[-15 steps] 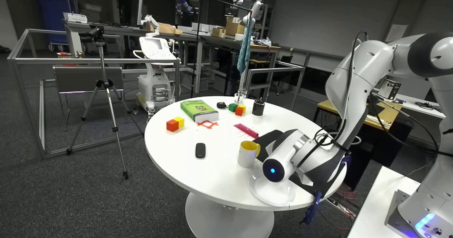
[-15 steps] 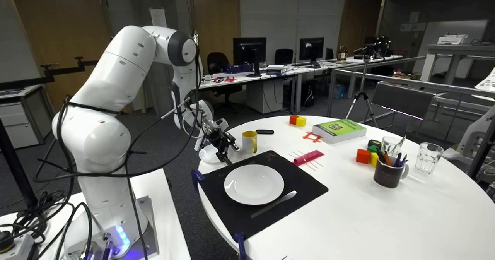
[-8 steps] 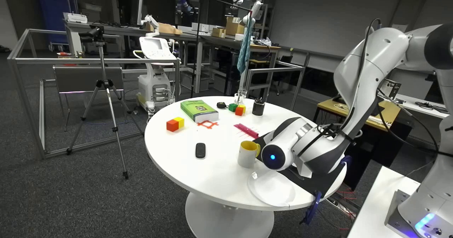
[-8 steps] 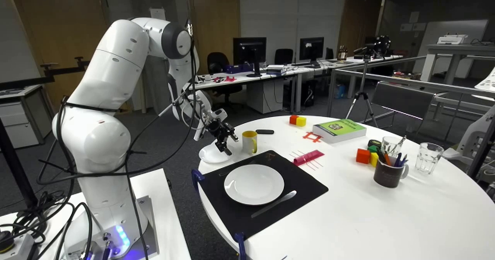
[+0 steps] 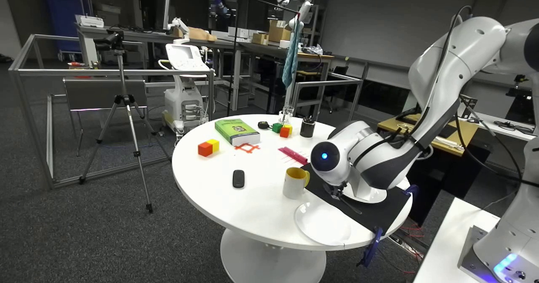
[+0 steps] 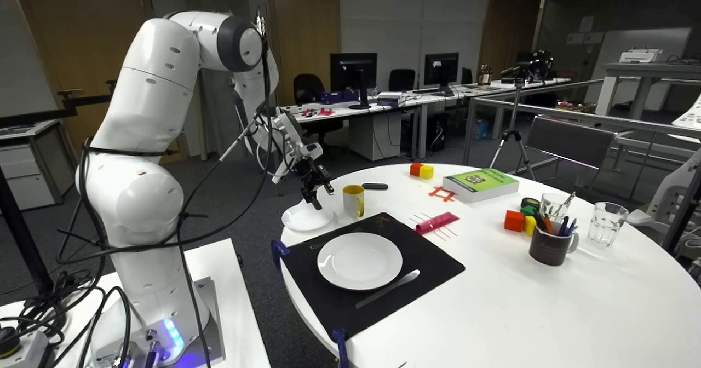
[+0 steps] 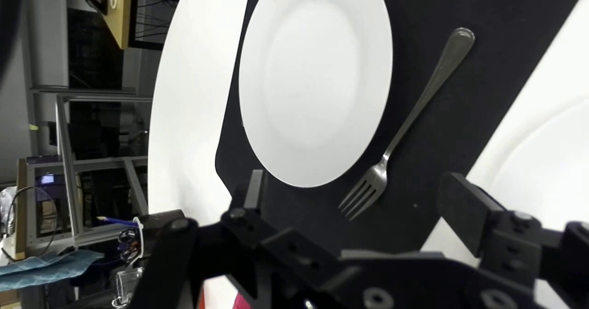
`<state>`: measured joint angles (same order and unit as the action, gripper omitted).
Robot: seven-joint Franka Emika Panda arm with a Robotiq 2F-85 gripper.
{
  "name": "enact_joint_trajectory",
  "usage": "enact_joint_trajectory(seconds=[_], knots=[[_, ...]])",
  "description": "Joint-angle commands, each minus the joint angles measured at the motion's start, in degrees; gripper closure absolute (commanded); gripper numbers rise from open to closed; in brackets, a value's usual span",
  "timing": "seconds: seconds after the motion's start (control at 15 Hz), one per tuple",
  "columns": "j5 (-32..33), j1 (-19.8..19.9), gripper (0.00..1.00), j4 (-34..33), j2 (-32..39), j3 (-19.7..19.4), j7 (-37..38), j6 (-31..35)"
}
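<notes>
"Fork [image 7: 408, 123] in mind, tell me what's around it, biggest thing to start?"

"That's the round white table [image 5: 261, 203], which both exterior views show. A black mat [image 6: 432, 261] lies flat on it, reaching its edge"

"And what sits on the mat?"

"The larger plate [image 6: 360, 261], white and shiny, near the mat's middle. The smaller plate [image 5: 323, 223], also white, is off the mat, just beside it, on the table itself"

"And the gripper [image 7: 353, 178]?"

"It hangs, tilted, near the mat's edge, on the smaller plate's side. Its 2 jaws stand wide apart"

"Anything smaller close by?"

"1 mug [image 5: 293, 187], white outside and yellow inside, standing upright near the smaller plate, its handle turned to the mat. After that, 1 knife [image 6: 389, 288], lying on the mat along the larger plate, on the side away from the gripper"

"So the fork comes last. Where exactly?"

"On the mat, between the 2 plates, its tines near the larger plate's rim. In the wrist view those tines show in the gap between the jaws, with the fork touching neither of them"
</notes>
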<state>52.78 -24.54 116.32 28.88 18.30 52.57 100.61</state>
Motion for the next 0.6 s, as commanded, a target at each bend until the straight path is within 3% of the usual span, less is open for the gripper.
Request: enact_joint_trajectory(seconds=[0.0,0.53], knots=[[-4.4,1.2,0.00,2.9,-5.1,0.2,-4.0,3.9],[-12.4,1.0,0.00,3.1,-8.1,-0.6,-5.1,11.7]])
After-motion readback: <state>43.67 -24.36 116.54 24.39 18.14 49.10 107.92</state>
